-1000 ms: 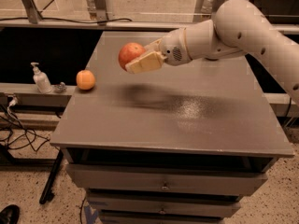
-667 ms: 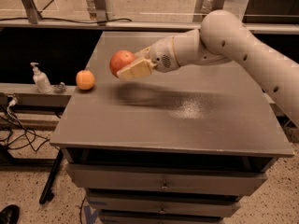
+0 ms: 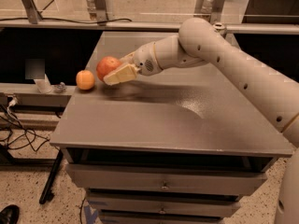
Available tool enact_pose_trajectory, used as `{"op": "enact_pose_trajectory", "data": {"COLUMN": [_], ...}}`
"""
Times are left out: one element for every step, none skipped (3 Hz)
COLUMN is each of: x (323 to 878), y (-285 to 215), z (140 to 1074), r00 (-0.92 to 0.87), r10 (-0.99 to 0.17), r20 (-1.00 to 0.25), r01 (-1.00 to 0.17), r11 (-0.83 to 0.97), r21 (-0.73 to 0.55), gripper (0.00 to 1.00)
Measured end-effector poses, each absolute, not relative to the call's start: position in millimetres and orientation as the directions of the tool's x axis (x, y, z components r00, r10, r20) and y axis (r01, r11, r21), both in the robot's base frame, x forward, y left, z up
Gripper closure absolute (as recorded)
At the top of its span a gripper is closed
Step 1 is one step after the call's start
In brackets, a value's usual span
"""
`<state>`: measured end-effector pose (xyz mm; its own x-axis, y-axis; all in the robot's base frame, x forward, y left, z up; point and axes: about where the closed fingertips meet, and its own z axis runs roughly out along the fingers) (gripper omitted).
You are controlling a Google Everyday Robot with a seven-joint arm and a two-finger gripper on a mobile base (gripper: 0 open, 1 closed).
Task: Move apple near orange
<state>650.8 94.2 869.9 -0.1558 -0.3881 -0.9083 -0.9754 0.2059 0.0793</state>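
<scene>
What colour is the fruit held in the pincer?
Red with an orange blush: the apple, gripped by the pincer close beside the orange; camera view.

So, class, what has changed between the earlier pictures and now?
The gripper, still shut on the apple, carried it left in the view and lower, close beside the orange. Nothing was let go. The orange stayed at the table's left edge.
</scene>
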Motion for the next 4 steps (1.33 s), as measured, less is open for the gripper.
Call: {"op": "enact_pose_trajectory", "data": {"x": [654,654,650,648], "y": [100,98,100,105], "z": [860,851,842,834], "r00": [-0.139,-0.127,-0.123,-0.128], "r10": [-0.435,-0.482,-0.508,-0.522], "r20": [-0.89,-0.867,-0.852,-0.844], "r01": [-0.98,-0.984,-0.987,-0.989], "r11": [0.19,0.173,0.152,0.136], "r21": [0.06,0.047,0.052,0.066], "gripper": [1.0,1.0,1.0,0.83]}}
